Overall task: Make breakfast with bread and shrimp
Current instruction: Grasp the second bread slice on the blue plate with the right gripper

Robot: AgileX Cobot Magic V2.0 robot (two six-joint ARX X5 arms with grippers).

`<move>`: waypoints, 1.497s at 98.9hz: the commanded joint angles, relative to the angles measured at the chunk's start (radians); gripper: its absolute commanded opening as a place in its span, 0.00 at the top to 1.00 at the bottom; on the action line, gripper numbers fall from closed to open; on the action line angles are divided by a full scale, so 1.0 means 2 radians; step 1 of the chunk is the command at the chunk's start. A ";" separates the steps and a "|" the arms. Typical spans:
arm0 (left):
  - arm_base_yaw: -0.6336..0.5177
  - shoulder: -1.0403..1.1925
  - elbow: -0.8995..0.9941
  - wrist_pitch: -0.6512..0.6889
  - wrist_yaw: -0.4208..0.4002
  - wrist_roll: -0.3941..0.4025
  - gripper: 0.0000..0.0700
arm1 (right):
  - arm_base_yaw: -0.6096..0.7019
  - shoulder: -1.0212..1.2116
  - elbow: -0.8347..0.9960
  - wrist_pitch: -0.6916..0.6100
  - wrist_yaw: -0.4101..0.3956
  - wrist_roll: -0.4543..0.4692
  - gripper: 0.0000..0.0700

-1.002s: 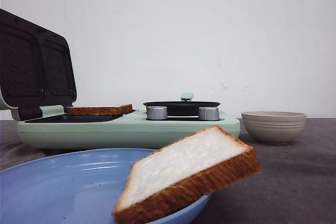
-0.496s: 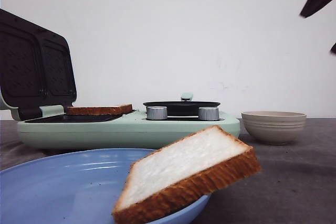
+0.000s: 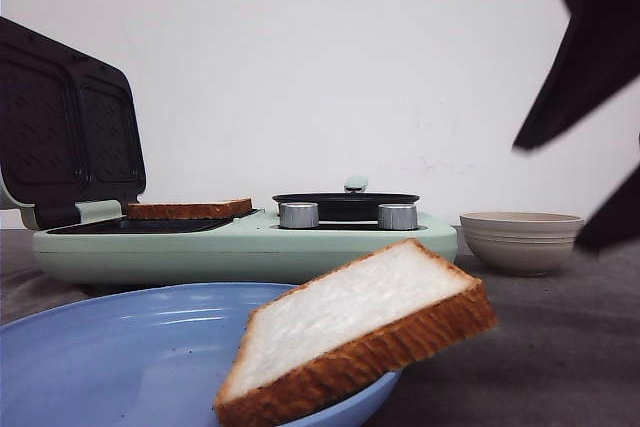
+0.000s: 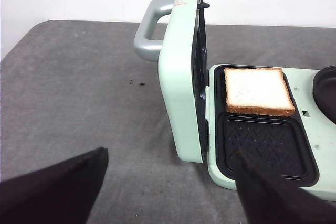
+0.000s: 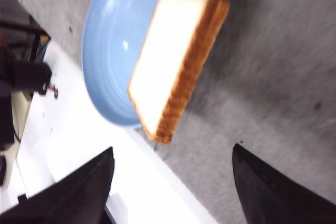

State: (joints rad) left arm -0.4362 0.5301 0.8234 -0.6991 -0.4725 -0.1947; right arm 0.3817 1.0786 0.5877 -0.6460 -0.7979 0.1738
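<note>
One bread slice point(image 3: 360, 322) leans tilted on the rim of the blue plate point(image 3: 120, 347), half off it; it also shows in the right wrist view point(image 5: 173, 61). A second slice point(image 3: 188, 209) lies flat in the open green sandwich maker point(image 3: 240, 247), in one of its two compartments point(image 4: 257, 90). My right gripper point(image 3: 547, 199) is open and empty, high at the right, above and apart from the tilted slice point(image 5: 173, 149). My left gripper point(image 4: 169, 153) is open and empty over the grey table beside the maker's upright lid point(image 4: 181, 77). No shrimp is in view.
A beige bowl point(image 3: 520, 240) stands right of the maker; its inside is hidden. A black pan point(image 3: 345, 205) sits on the maker behind two silver knobs point(image 3: 298, 214). The table's white front edge point(image 5: 157, 182) runs close by the blue plate point(image 5: 113, 40).
My right gripper has come into the front view from the upper right and moved down and left. The bread, plate and maker have not moved.
</note>
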 commanded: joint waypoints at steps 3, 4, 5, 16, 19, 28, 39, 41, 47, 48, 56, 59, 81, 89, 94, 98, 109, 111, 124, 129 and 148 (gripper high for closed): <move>-0.001 0.002 0.003 0.009 -0.001 -0.002 0.38 | 0.020 0.015 -0.010 0.027 -0.008 0.024 0.38; -0.001 0.002 0.003 0.009 -0.001 -0.002 0.38 | 0.022 0.017 -0.011 0.030 -0.009 0.026 0.38; -0.001 0.002 0.003 0.009 -0.001 -0.002 0.38 | 0.024 0.018 -0.013 0.034 -0.010 0.028 0.38; -0.001 0.002 0.003 0.009 -0.001 -0.002 0.38 | 0.047 0.033 -0.022 0.070 -0.021 0.051 0.38; -0.001 0.002 0.003 0.009 -0.001 -0.002 0.38 | 0.053 0.036 -0.022 0.076 -0.020 0.054 0.38; -0.001 0.002 0.003 0.009 -0.001 -0.002 0.38 | 0.069 0.046 -0.022 0.100 -0.020 0.070 0.38; -0.001 0.002 0.003 0.008 -0.001 -0.002 0.38 | 0.082 0.061 -0.022 0.127 -0.019 0.084 0.38; -0.001 0.002 0.003 0.008 -0.001 -0.002 0.38 | 0.083 0.064 -0.022 0.129 -0.018 0.085 0.38; -0.001 0.002 0.003 0.008 -0.001 -0.002 0.38 | 0.087 0.072 -0.022 0.135 -0.015 0.085 0.38; -0.001 0.002 0.003 0.008 -0.001 -0.002 0.38 | 0.088 0.074 -0.022 0.136 -0.015 0.085 0.38; -0.001 0.002 0.003 0.008 -0.001 -0.002 0.38 | 0.090 0.082 -0.022 0.143 -0.016 0.086 0.38; -0.001 0.002 0.003 0.008 -0.001 -0.002 0.38 | 0.090 0.085 -0.022 0.146 -0.018 0.086 0.38; -0.001 0.002 0.003 0.008 -0.001 -0.002 0.38 | 0.091 0.103 -0.022 0.167 -0.019 0.093 0.44; -0.001 0.002 0.003 0.008 -0.001 -0.002 0.38 | 0.094 0.109 -0.022 0.168 -0.020 0.093 0.45; -0.001 0.002 0.003 0.008 -0.001 -0.002 0.38 | 0.097 0.112 -0.022 0.170 -0.018 0.092 0.50; -0.001 0.002 0.003 0.008 -0.001 -0.002 0.38 | 0.100 0.113 -0.022 0.174 -0.018 0.092 0.61; -0.001 0.002 0.003 0.008 -0.001 -0.002 0.38 | 0.107 0.114 -0.022 0.185 -0.018 0.092 0.93; -0.001 0.002 0.003 0.008 -0.001 -0.002 0.38 | 0.107 0.114 -0.022 0.186 -0.018 0.092 0.97; -0.001 0.002 0.003 0.008 -0.001 -0.001 0.38 | 0.107 0.114 -0.022 0.187 -0.019 0.092 1.00; -0.001 0.002 0.003 0.008 -0.001 -0.001 0.38 | 0.107 0.113 -0.022 0.190 -0.019 0.092 1.00; -0.001 0.002 0.003 0.008 -0.001 -0.001 0.38 | 0.107 0.113 -0.021 0.243 -0.047 0.123 1.00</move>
State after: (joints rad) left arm -0.4358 0.5301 0.8230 -0.6987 -0.4725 -0.1944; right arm 0.5884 1.2922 0.5411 -0.2131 -0.8700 0.3710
